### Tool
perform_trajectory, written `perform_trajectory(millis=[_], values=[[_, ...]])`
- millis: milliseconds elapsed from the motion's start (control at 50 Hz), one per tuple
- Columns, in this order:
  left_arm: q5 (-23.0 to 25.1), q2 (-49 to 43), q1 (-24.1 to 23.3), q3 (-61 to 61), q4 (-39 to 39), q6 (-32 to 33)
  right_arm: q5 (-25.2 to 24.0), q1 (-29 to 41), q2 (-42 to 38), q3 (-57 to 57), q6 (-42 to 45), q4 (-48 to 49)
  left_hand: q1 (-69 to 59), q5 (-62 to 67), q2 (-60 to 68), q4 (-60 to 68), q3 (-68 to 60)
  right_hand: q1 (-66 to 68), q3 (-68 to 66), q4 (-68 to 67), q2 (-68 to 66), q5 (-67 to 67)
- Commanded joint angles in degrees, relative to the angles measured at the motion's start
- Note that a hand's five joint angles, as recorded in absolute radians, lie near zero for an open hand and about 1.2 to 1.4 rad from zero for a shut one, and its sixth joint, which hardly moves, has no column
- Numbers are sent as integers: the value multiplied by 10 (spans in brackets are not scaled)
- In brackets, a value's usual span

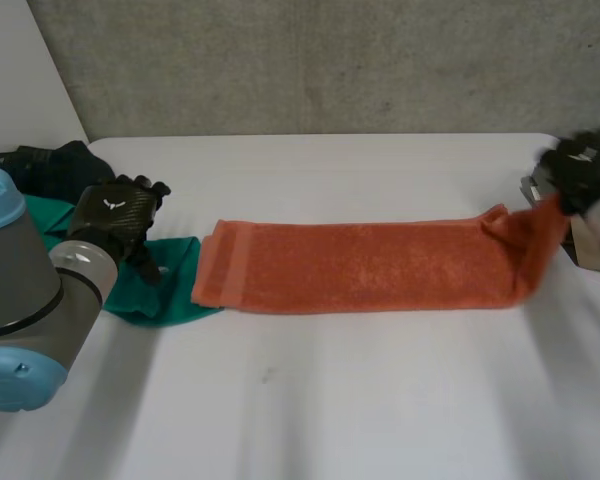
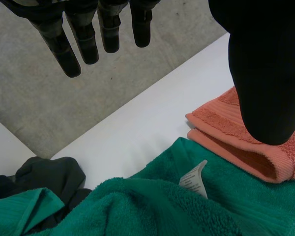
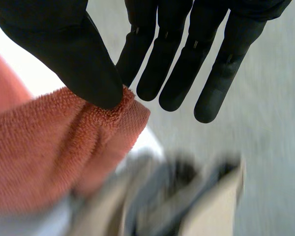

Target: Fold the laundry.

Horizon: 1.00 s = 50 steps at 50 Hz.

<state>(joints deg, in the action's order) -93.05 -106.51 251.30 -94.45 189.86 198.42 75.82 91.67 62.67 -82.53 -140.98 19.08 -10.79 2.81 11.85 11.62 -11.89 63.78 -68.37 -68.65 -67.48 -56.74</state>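
Note:
An orange towel [image 1: 360, 265] lies stretched in a long strip across the middle of the table. Its right end is lifted off the table, pinched between the thumb and a finger of my right hand [image 1: 585, 170]. The right wrist view shows the thumb [image 3: 73, 54] pressed onto the towel's corner [image 3: 49, 142]. The towel's left end [image 2: 236, 137] is folded and rests on a green towel [image 1: 170, 290]. My left hand [image 1: 115, 220] hovers open above the green towel [image 2: 137, 206], its straight fingers [image 2: 83, 39] and thumb [image 2: 265, 73] touching nothing.
A dark cloth [image 1: 45, 165] is bunched at the table's far left, behind the green towel, which has a white label [image 2: 194, 179]. A grey and beige box-like thing [image 1: 580, 245] stands at the right edge, under my right hand. A grey floor runs behind the table.

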Motion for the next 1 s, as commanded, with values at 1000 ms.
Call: perform_trajectory(millis=[1000], values=[[37,-185,-188,94,78,26,40,243,-84,-44,-191,-28,8,-28,-18,-16,19,-408,454,457,445,438]])
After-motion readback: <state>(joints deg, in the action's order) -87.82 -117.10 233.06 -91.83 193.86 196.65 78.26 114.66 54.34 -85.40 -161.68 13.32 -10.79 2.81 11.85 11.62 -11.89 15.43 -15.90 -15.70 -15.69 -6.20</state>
